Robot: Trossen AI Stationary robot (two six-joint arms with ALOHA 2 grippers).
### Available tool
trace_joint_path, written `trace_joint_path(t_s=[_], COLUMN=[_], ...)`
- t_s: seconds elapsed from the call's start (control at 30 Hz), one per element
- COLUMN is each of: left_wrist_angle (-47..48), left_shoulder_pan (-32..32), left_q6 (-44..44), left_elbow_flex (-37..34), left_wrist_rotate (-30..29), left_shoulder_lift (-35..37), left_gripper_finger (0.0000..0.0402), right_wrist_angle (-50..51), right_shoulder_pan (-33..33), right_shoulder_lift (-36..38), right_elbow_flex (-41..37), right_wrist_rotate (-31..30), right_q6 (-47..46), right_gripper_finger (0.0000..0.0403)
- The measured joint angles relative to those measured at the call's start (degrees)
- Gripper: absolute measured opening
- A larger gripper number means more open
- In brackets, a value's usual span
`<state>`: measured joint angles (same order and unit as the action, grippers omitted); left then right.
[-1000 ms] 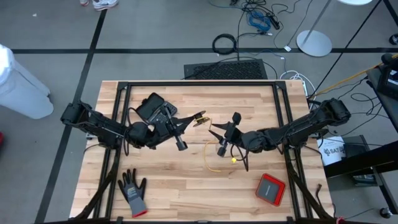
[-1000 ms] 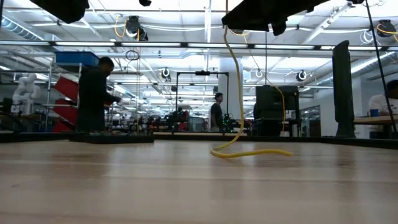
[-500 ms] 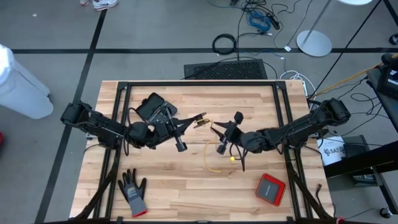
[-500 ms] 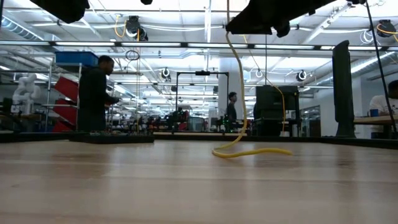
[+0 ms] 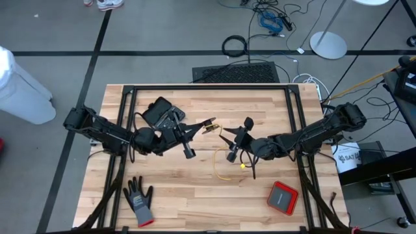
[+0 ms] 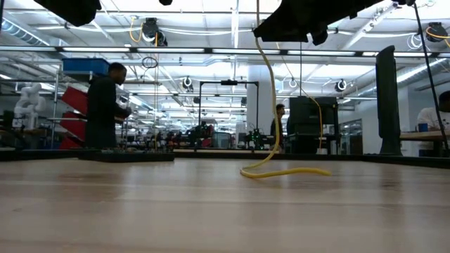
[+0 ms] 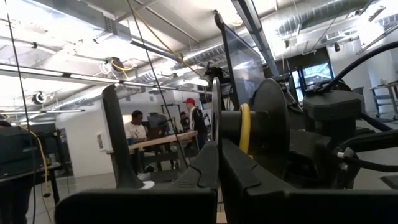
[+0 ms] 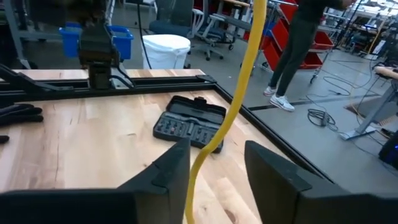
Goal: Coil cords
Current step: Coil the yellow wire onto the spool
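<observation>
Right hand barely shifted beside yellow cord; no writing legible.

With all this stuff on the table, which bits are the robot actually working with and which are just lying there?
In the job:
- yellow cord
- left gripper, shut on the rim of the cord's black spool
- right gripper, fingers apart around the cord

Just lying about:
- grey glove
- red case
- black tool case
</observation>
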<state>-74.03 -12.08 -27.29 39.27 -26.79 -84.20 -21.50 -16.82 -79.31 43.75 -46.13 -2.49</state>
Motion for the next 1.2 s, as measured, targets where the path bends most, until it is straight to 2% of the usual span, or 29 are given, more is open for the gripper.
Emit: trace_joint_path(t_s=[0.17,0.27,0.6,0.77,1.0,1.2], left_wrist_angle=[0.0,0.0,0.0,0.0,0.0,0.1], left_shoulder_pan=[0.0,0.0,0.0,0.0,0.1,0.1], left_q6=[0.0,0.0,0.0,0.0,0.0,0.0], left_elbow_flex=[0.0,0.0,0.0,0.0,0.0,0.0], left_wrist_rotate=[0.0,0.0,0.0,0.0,0.0,0.0], left_shoulder_lift=[0.0,0.0,0.0,0.0,0.0,0.0], left_gripper_finger=[0.0002,0.0002,0.0002,0.0002,0.0002,0.0002], right_wrist_angle=[0.0,-0.2,-0.5,-0.5,-3.1,-6.6], right_shoulder_pan=[0.0,0.5,1.3,1.9,3.1,4.0], right_shoulder_lift=[0.0,0.0,0.0,-0.2,-4.1,-7.6], right_elbow_flex=[0.0,0.0,0.0,0.0,0.0,0.0], right_wrist_rotate=[0.4,2.9,5.6,7.6,10.7,12.0], right_q6=[-0.2,-1.1,-1.8,-2.6,-2.8,-2.8], right_gripper_finger=[0.0101,0.0088,0.0084,0.0059,0.0007,0.0002])
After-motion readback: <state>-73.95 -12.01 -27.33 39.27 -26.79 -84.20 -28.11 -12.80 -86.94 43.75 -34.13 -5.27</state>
